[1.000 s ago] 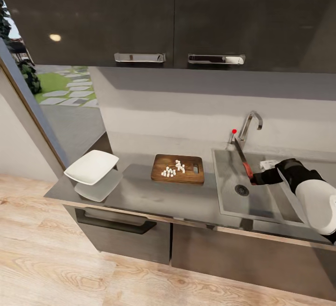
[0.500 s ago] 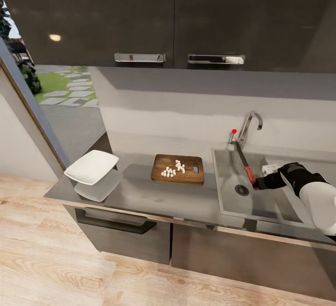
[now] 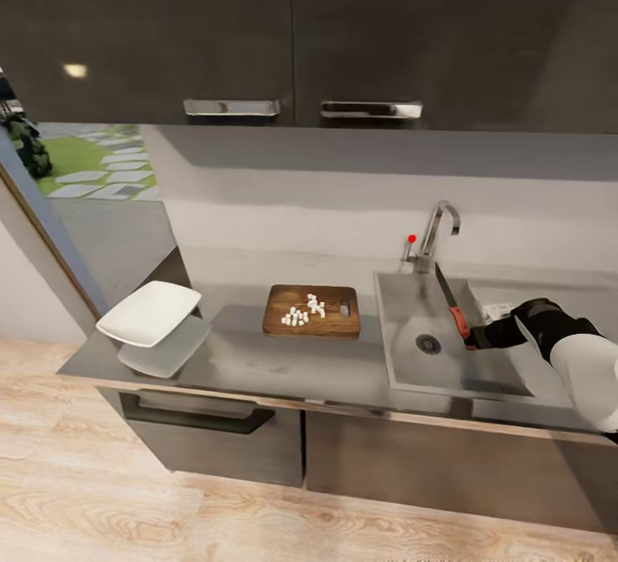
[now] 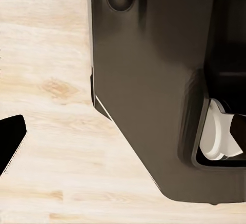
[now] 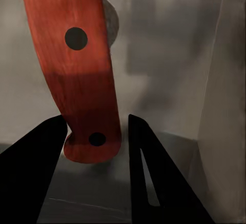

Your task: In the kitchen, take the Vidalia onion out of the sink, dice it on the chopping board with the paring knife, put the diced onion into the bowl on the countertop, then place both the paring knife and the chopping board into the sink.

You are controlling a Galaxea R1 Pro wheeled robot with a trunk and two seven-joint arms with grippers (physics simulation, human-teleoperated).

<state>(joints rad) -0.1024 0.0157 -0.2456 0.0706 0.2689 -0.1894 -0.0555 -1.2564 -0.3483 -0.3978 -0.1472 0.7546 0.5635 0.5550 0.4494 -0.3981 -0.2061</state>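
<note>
On the countertop (image 3: pixel 257 365), well to the left of the sink (image 3: pixel 408 365), the white bowl (image 3: pixel 148 313) sits at the far left end with nothing in it, raised above a pale reflection on the metal. Between the bowl and the sink lies the chopping board (image 3: pixel 311 311), with a small heap of white onion pieces (image 3: pixel 300 311) on top of it, near its middle. Over the sink, the right gripper holds the paring knife (image 3: pixel 452 303) with its dark blade pointing up toward the tap (image 3: pixel 433 232) and its red handle low, close to the drain (image 3: pixel 427 343). The right gripper (image 3: pixel 473 340) reaches in from the sink's right side; in the right wrist view its two fingers (image 5: pixel 154 183) stand on either side of the handle's end (image 5: pixel 82 80). The left gripper's state cannot be told; one dark fingertip (image 4: pixel 9 137) shows over the wood floor (image 4: pixel 51 80).
</note>
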